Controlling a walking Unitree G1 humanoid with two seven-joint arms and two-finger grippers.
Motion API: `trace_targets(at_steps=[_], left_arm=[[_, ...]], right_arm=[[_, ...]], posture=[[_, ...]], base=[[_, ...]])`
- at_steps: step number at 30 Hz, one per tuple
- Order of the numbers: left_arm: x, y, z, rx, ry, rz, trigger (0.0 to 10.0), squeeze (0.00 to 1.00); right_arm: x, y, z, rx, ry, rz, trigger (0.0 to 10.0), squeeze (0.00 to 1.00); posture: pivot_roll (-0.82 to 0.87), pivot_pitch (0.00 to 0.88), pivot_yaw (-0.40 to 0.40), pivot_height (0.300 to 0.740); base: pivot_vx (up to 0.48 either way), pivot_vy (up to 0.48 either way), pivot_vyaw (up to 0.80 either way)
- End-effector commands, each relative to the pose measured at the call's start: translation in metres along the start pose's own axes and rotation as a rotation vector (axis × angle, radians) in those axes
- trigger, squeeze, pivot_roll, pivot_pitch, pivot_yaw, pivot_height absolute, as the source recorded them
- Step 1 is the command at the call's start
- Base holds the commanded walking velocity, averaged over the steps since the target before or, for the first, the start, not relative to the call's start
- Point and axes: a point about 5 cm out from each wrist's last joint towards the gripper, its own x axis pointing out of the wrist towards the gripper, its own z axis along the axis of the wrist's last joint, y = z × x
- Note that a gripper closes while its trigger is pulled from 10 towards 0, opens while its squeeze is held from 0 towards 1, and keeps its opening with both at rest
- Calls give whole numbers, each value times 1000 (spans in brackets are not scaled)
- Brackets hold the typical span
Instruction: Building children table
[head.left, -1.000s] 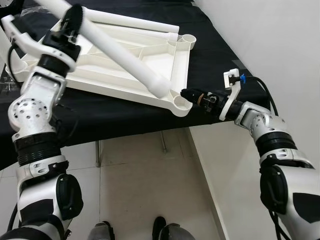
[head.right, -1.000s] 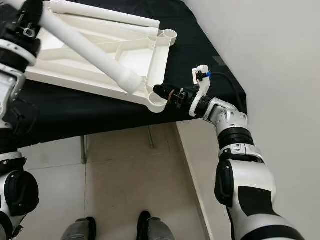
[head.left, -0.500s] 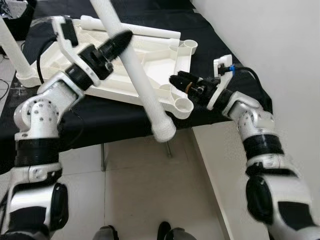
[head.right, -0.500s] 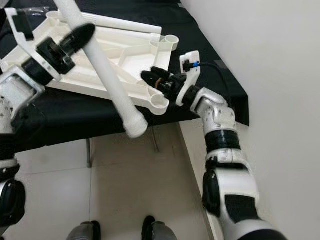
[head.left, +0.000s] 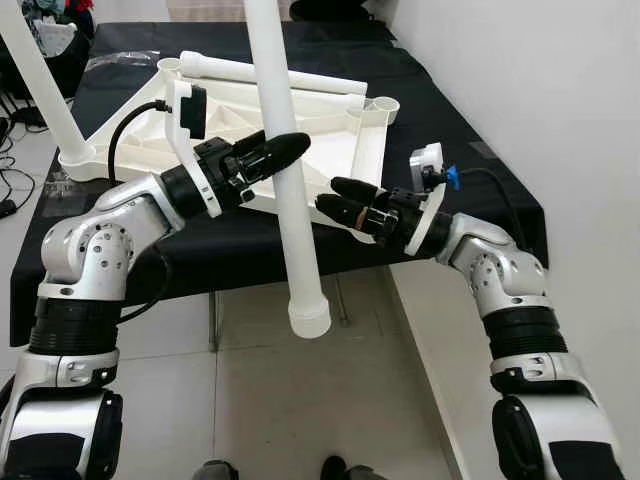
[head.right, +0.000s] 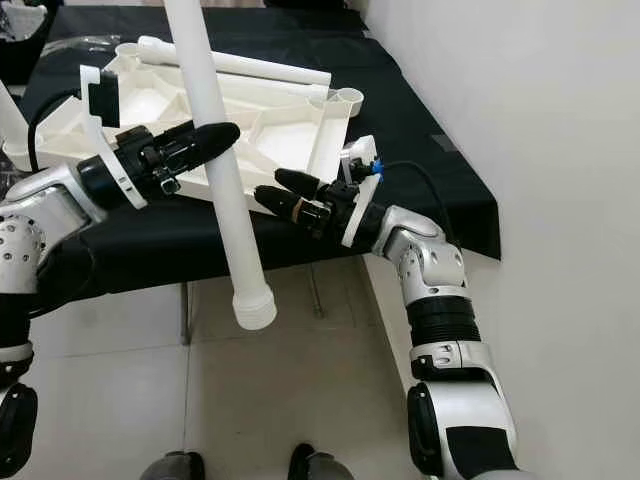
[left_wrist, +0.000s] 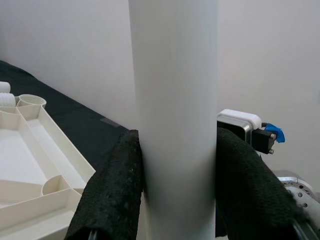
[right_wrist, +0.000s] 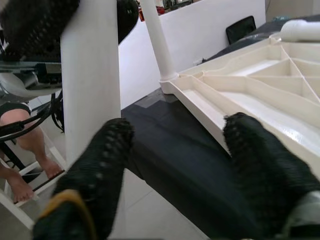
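Observation:
A white plastic tabletop (head.left: 330, 120) lies underside up on a black-covered table (head.left: 440, 130). My left gripper (head.left: 283, 152) is shut on a long white table leg (head.left: 290, 220), holding it nearly upright in front of the table's edge, flared end (head.left: 309, 320) down over the floor. In the left wrist view the fingers (left_wrist: 107, 195) press both sides of the table leg (left_wrist: 175, 100). My right gripper (head.left: 335, 197) stands open at the tabletop's near right corner, just right of the leg, holding nothing. One leg (head.left: 40, 90) stands fitted at the near left corner. Another leg (head.left: 270, 75) lies along the back edge.
A white wall (head.left: 540, 90) runs close along the right. Tiled floor (head.left: 260, 400) lies in front of the table, with my feet at the bottom. A round empty socket (head.right: 345, 97) shows at the tabletop's back right corner. A seated person's bare legs (right_wrist: 20, 150) are off to the left.
My left arm swung the leg from slanting across the tabletop to nearly upright off the front edge. My right gripper moved left along the near corner towards the leg.

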Motion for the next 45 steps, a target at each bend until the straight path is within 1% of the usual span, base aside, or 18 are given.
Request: trace_targets(at_steps=[1,2,3,4,7,9,11,13,15,17,18,19,21,26,30,35,39,45], left_arm=[[0,-2,1,29,19,-18,10000,0],[0,-2,1,29,19,-18,10000,0],[0,-2,1,37,26,-21,10000,0],[-1,-1,0,44,37,-31,10000,0],[-1,-1,-1,47,44,-39,10000,0],[-1,-1,-2,58,61,-54,10000,0],[-1,-1,-2,61,64,-56,10000,0],[1,0,-1,67,64,-57,10000,0],[1,0,-1,67,64,-57,10000,0],[4,1,-1,70,58,-61,10000,0],[7,1,0,71,54,-66,10000,0],[7,1,0,71,54,-66,10000,0],[11,0,0,70,50,-82,10000,0],[15,-2,-3,84,68,-110,10000,0],[18,-2,-8,101,87,-116,10000,0],[19,-1,-12,100,86,-112,10000,0],[20,0,-11,107,85,-109,10000,0],[19,1,-11,117,84,-106,10000,0]], right_arm=[[-3,5,-4,2,23,17,10000,1000],[-3,5,-4,2,23,17,10000,1000],[-4,6,-4,1,25,16,10000,796],[-6,9,-5,14,29,48,10000,0],[-9,12,-5,25,36,87,10000,0],[-16,20,-6,48,58,187,10000,0],[-17,22,-7,56,66,207,10000,0],[-11,25,-7,26,65,172,10000,0],[-11,25,-7,26,65,172,10000,0],[-4,27,-8,12,62,146,10000,0],[2,26,-9,11,59,107,10000,0],[2,26,-9,11,59,107,10000,0],[10,25,-10,-7,50,45,10000,0],[16,27,-9,19,35,26,10000,0],[23,29,-8,25,13,-35,10000,0],[25,39,-12,48,-1,-25,10000,0],[25,45,-15,64,7,8,10000,0],[25,48,-17,65,17,19,10000,0]], posture=[[91,142,-85,740],[91,142,-85,740],[91,144,-86,740],[91,144,-86,740],[91,147,-86,740],[91,149,-87,740],[91,149,-87,740],[88,153,-84,740],[88,153,-84,740],[87,153,-83,740],[89,155,-84,740],[89,155,-84,740],[86,156,-81,740],[90,156,-84,740],[87,155,-82,740],[80,150,-79,740],[78,149,-79,740],[78,148,-80,740]], base=[[0,0,0],[0,0,0],[0,0,0],[0,0,0],[0,0,0],[0,0,0],[0,0,0],[0,0,0],[0,0,0],[0,0,0],[0,0,0],[0,0,0],[0,0,0],[0,0,0],[0,0,0],[0,0,-110],[0,0,-741],[0,0,-800]])
